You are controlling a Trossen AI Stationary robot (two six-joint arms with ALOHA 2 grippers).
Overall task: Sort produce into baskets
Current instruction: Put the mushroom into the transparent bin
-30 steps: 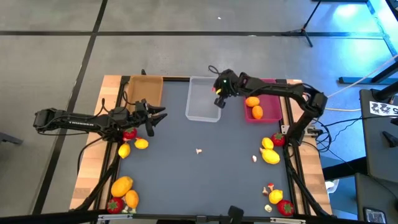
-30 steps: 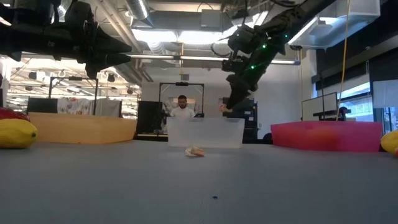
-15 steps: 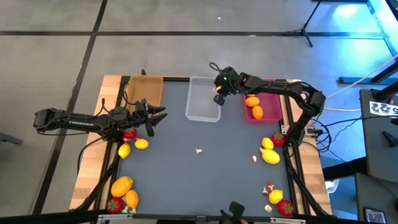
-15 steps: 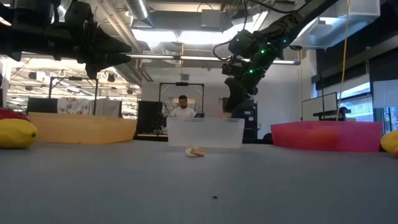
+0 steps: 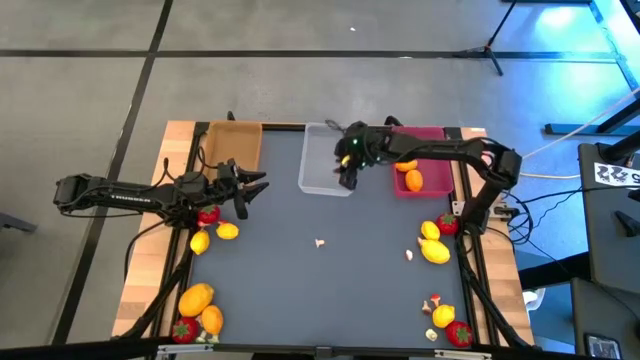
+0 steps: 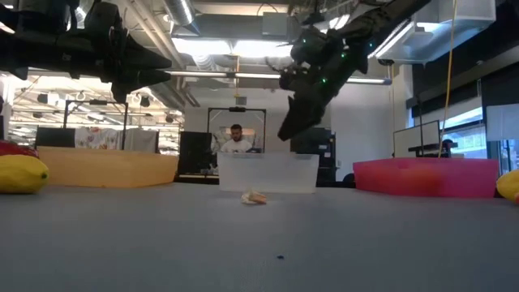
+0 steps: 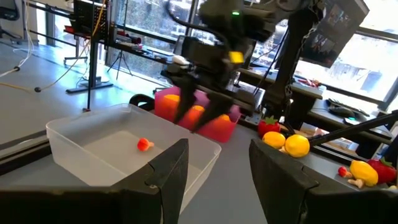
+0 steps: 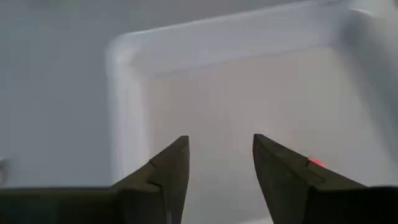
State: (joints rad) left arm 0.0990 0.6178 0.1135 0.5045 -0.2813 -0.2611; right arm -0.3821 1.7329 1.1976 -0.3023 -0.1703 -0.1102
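My right gripper [image 5: 347, 177] hangs open over the near right part of the clear basket [image 5: 322, 172], slanting down, with nothing between its fingers [image 8: 221, 155]. A small red-and-white mushroom piece [image 7: 144, 144] lies on the clear basket's floor. The pink basket [image 5: 436, 186] holds three orange fruits [image 5: 409, 171]. The tan basket [image 5: 233, 146] stands at the far left. My left gripper [image 5: 256, 187] waits open and level above the table's left side, near a strawberry [image 5: 208, 214] and two yellow fruits [image 5: 214, 236]. Two pale mushroom bits [image 5: 320, 241] lie on the mat's middle.
More produce lies in groups: orange fruits and a strawberry at the near left [image 5: 197, 310], yellow fruits and a strawberry at the right edge [image 5: 435, 241], and a yellow fruit, strawberry and mushroom bits at the near right [image 5: 446, 320]. A person [image 6: 236, 139] stands beyond the table.
My right gripper has swung from the clear basket's right rim toward the table's left, over the basket, tipping its fingers further down. It has opened, and the small piece seen at its fingertips a second ago is gone from them.
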